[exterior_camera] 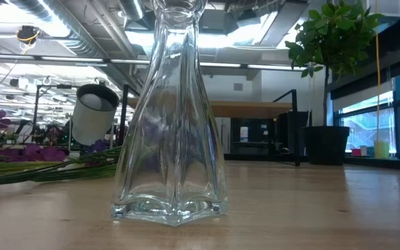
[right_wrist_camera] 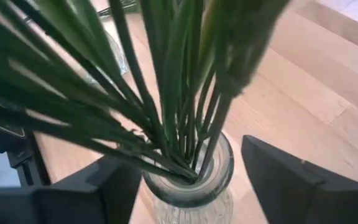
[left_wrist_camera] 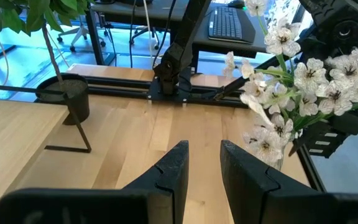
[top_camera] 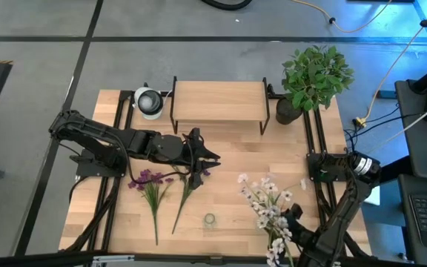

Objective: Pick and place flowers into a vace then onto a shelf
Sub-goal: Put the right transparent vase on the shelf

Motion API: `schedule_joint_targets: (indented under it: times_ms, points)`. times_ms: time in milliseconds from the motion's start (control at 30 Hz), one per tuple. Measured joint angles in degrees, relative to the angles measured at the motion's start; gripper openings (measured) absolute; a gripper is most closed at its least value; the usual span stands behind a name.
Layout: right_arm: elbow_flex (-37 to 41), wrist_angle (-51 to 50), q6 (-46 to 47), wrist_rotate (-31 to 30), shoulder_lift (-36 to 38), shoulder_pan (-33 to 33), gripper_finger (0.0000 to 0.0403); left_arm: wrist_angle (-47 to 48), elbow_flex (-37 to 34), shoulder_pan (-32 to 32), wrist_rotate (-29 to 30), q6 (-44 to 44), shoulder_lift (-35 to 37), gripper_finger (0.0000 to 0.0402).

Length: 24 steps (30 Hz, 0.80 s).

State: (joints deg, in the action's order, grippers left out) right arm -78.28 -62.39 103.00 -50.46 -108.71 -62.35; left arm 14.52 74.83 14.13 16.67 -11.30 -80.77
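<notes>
Purple-blossomed flowers (top_camera: pixel 151 180) lie flat on the table left of centre, with their stalks pointing toward the near edge; the low view shows them (exterior_camera: pixel 5 149) behind an empty clear glass vase (top_camera: pixel 210 220) (exterior_camera: pixel 172 139). My left gripper (top_camera: pixel 212 157) (left_wrist_camera: pixel 205 152) hovers just past their blossoms, narrowly open and holding nothing. The white-blossomed spray (top_camera: pixel 265 200) (left_wrist_camera: pixel 316 81) stands with its stalks (right_wrist_camera: pixel 179 93) in a second glass vase near the near right corner. My right gripper (top_camera: pixel 291 216) (right_wrist_camera: pixel 191 174) is open astride that vase's neck. The shelf (top_camera: pixel 219 104) stands at the far edge. My right gripper comes slanting down from the near right side, one finger on each side of the second vase's ribbed neck (right_wrist_camera: pixel 188 180). One finger (right_wrist_camera: pixel 114 186) shows against the glass; a thin strip of table shows beside the other (right_wrist_camera: pixel 291 180). I cannot tell whether it touches.
A bushy potted plant (top_camera: pixel 313 74) stands at the far right corner beside the shelf. A round white and black device (top_camera: pixel 148 101) (exterior_camera: pixel 94 114) sits left of the shelf. Black frame rails (top_camera: pixel 313 148) run along both table sides. Bare wood lies between shelf and flowers.
</notes>
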Motion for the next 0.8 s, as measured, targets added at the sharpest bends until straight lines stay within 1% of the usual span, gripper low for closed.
schedule_joint_targets:
  times_ms: [267, 400, 633, 700, 800]
  points:
    - [0.00, 0.00, 0.05, 0.98, 0.00, -0.02, 0.0149, -0.01, 0.00, 0.01, 0.24, 0.01, 0.00, 0.0086]
    - [-0.04, 0.32, -0.05, 0.58, 0.00, -0.02, 0.0105, -0.02, 0.00, 0.00, 0.37, 0.03, 0.00, 0.0086]
    - [-0.88, -0.86, 0.20, 0.89, 0.00, -0.02, 0.0100, 0.09, 0.00, 0.00, 0.38, 0.02, 0.00, 0.0086]
    - [-2.47, -4.42, 0.27, 0.75, -0.02, -0.04, 0.0100, 0.16, 0.00, 0.00, 0.39, 0.01, 0.00, 0.0086]
    - [-6.53, -15.06, 1.86, 0.04, -0.02, 0.04, 0.0100, 0.72, 0.00, 0.00, 0.38, -0.03, 0.00, 0.0086]
